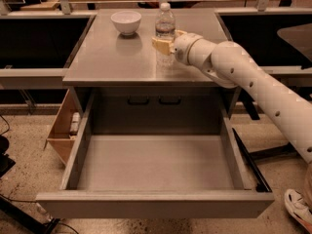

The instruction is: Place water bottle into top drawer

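the grey cabinet [105, 57] is filling the middle of the view, its flat top running back toward a far counter. below it the top drawer [146, 204] is standing pulled fully out toward the camera, and its wide grey floor is lying bare, with nothing sitting in it. behind the drawer, a recessed panel with two dark handles [153, 101] is showing in the cabinet body. the white arm [253, 84] is reaching in from the right edge of the view, crossing over the right edge of the cabinet top. a white bowl [126, 22] is sitting near the back edge of the top, left of centre.

the water bottle [165, 23] is standing upright on the cabinet top nearer the front edge, just right of the bowl and apart from it. the gripper [160, 44] is sitting at the bottle's lower half, overlapping it from the right; whether it is clasping the bottle or hanging loose cannot be told.

judging from this, the drawer-opening part is done, while the bottle is not yet lifted. grasping, carrying forward past the front edge, lowering and letting go are all remaining.
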Robot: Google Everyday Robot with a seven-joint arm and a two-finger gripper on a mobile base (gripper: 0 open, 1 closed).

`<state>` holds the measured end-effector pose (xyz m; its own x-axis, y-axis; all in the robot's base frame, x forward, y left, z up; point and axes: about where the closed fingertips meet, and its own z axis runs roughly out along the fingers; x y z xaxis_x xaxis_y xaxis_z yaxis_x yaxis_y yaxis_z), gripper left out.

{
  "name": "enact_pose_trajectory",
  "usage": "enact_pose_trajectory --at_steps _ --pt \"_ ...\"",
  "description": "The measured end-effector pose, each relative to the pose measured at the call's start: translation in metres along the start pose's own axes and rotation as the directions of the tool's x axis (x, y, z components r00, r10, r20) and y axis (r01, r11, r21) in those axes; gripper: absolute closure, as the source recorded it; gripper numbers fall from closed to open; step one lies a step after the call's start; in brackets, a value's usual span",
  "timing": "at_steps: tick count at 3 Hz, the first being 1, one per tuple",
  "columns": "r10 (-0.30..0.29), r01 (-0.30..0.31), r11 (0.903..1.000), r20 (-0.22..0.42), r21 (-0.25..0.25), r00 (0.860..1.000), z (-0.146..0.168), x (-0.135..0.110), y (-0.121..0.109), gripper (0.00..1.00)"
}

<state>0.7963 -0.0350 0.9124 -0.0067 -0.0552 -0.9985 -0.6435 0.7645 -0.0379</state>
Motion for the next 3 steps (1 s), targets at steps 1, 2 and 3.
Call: enact_pose_trajectory --at_steps 1,2,3 --pt "0.0 0.0 1.0 0.005 0.0 1.0 0.0015 -0.002 -0.0014 0.86" --pt "0.0 0.0 1.0 0.005 0.0 1.0 0.0015 -0.002 -0.0014 1.0" --pt "0.0 0.0 1.0 0.005 0.0 1.0 0.0015 -0.002 -0.0014 1.0"
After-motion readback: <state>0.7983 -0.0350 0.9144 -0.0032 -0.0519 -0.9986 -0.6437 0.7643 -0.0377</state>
